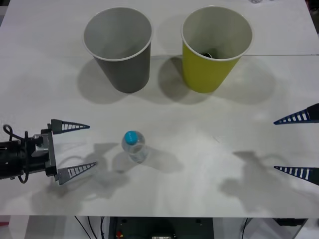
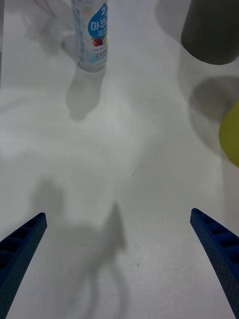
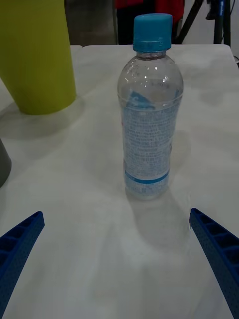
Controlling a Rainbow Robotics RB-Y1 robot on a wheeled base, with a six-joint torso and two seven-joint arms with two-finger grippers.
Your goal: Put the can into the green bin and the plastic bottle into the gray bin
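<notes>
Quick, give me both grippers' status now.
Left gripper: jaws open, empty, facing the plastic bottle.
Right gripper: jaws open, empty, at the table's right edge.

Overhead front view; low opposing wrist views, the left one on the plastic bottle (image 3: 148,114), the right one mostly on bare table.

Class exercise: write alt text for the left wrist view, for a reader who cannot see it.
A clear plastic bottle with a blue cap stands upright on the white table, ahead of the open left gripper. The green bin stands farther back to one side.
</notes>
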